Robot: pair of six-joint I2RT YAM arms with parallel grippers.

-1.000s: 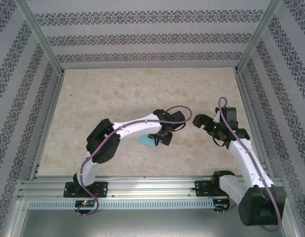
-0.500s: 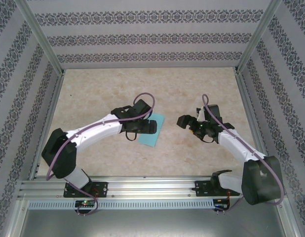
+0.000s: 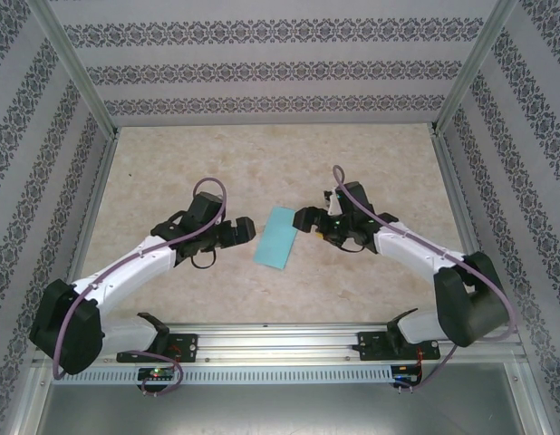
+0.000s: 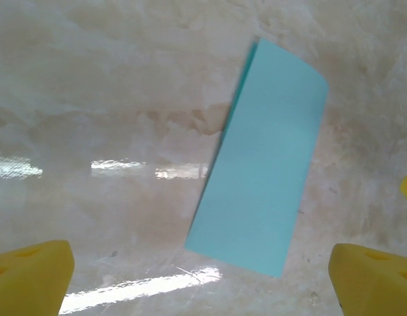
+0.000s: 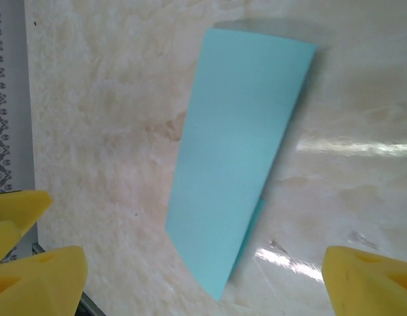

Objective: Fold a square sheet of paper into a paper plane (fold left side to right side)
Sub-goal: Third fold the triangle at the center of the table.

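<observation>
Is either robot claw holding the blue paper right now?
No, the paper lies loose on the table between the open left gripper and open right gripper.

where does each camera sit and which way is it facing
top external: above and behind the robot, looking down on the table, both arms, and the folded paper between the left pincer and right pincer.
left wrist: on the left arm, looking down at the paper past its yellow fingertips.
right wrist: on the right arm, facing the paper too, fingertips in the lower corners.
shared: all three show the paper.
</observation>
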